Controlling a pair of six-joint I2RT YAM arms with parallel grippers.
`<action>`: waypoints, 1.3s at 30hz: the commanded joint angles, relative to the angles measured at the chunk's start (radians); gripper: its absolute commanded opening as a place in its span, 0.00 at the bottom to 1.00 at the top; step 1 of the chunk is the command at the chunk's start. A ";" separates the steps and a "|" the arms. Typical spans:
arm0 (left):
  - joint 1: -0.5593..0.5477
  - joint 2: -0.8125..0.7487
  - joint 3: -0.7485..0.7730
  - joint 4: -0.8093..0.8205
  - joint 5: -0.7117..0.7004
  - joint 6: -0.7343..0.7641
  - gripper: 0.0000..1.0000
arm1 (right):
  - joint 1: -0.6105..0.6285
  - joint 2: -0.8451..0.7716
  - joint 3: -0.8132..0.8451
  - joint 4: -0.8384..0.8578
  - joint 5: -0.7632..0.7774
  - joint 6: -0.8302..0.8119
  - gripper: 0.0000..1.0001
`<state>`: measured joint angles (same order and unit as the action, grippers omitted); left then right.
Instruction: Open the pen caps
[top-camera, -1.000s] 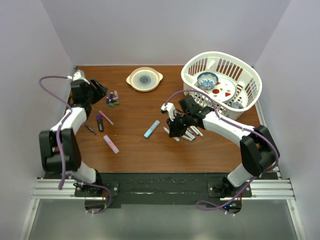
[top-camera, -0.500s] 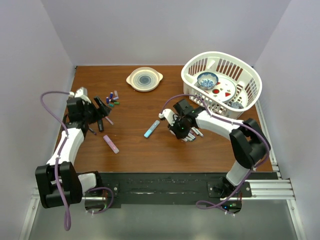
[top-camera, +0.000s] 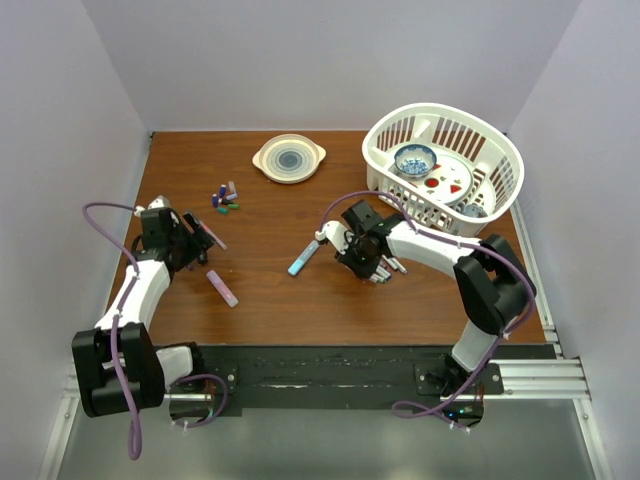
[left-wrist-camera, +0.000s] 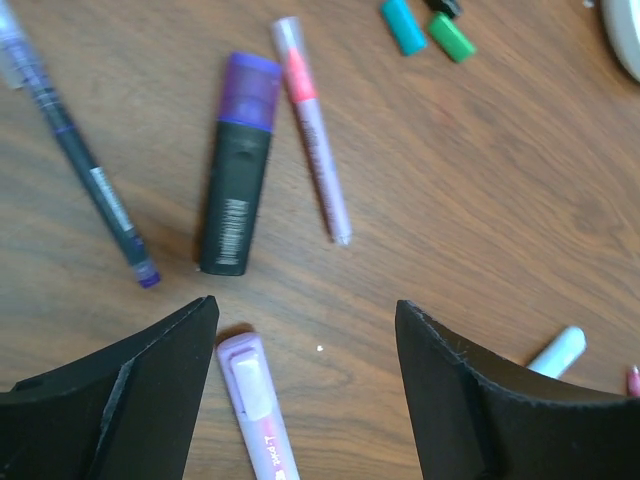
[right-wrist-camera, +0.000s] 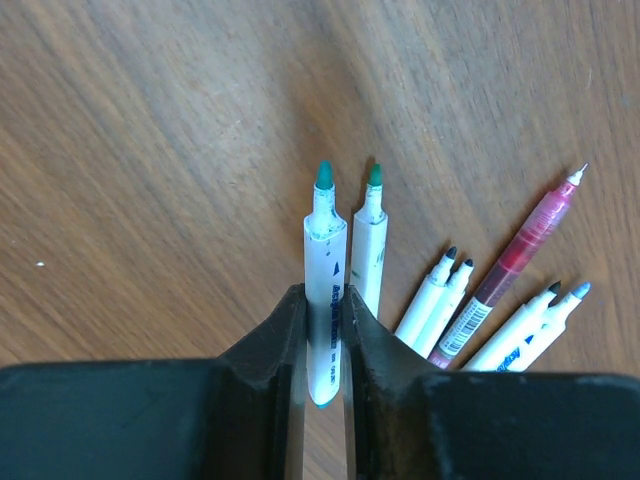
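Observation:
Several loose pen caps (top-camera: 225, 197) lie in a cluster at the back left; a teal cap (left-wrist-camera: 403, 25) and a green cap (left-wrist-camera: 451, 37) show in the left wrist view. My left gripper (left-wrist-camera: 305, 305) hangs open above the table, a capped lilac highlighter (left-wrist-camera: 255, 410) by its left finger. Beyond it lie a black highlighter with a purple cap (left-wrist-camera: 250, 90), a pink pen (left-wrist-camera: 315, 150) and a thin blue pen (left-wrist-camera: 85, 165). My right gripper (right-wrist-camera: 323, 295) is shut on an uncapped white teal-tipped marker (right-wrist-camera: 325, 250), low beside several uncapped markers (right-wrist-camera: 440, 290).
A light blue highlighter (top-camera: 303, 257) lies mid-table between the arms. A cream dish (top-camera: 289, 158) sits at the back centre. A white basket (top-camera: 505, 160) with crockery stands at the back right, close behind my right arm.
My left gripper has drawn back from the cap cluster toward the near side and now hangs over the pens. The right gripper has moved lower with its marker.

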<state>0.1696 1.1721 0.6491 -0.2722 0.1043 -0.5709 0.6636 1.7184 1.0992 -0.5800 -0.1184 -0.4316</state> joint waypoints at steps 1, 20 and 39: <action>0.005 0.006 0.050 -0.035 -0.100 -0.040 0.76 | 0.021 0.024 0.044 -0.006 0.065 -0.010 0.23; 0.015 0.201 0.147 -0.171 -0.377 -0.147 0.72 | 0.059 -0.112 0.057 -0.014 0.059 -0.007 0.32; 0.019 0.580 0.405 -0.343 -0.497 -0.185 0.00 | 0.060 -0.252 0.031 0.005 -0.056 -0.012 0.33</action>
<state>0.1768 1.7420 1.0428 -0.5743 -0.3607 -0.7448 0.7200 1.5146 1.1275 -0.5900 -0.1444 -0.4324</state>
